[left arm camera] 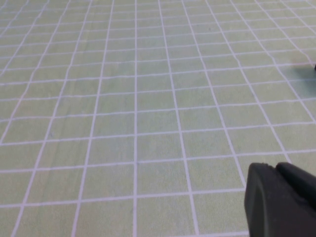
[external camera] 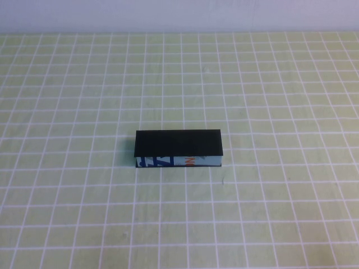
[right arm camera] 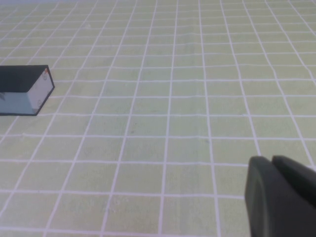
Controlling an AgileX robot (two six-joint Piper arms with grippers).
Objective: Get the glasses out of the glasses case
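Observation:
The glasses case (external camera: pixel 178 148) lies shut in the middle of the table, a black box with its light-blue printed side facing me. One end of it shows in the right wrist view (right arm camera: pixel 25 90). The glasses are hidden. My left gripper (left arm camera: pixel 277 168) shows only in the left wrist view, shut and empty over bare mat, away from the case. My right gripper (right arm camera: pixel 271 161) shows only in the right wrist view, shut and empty, well apart from the case. Neither arm shows in the high view.
A pale green mat with a white grid (external camera: pixel 269 84) covers the whole table. A light wall (external camera: pixel 179 14) runs along the far edge.

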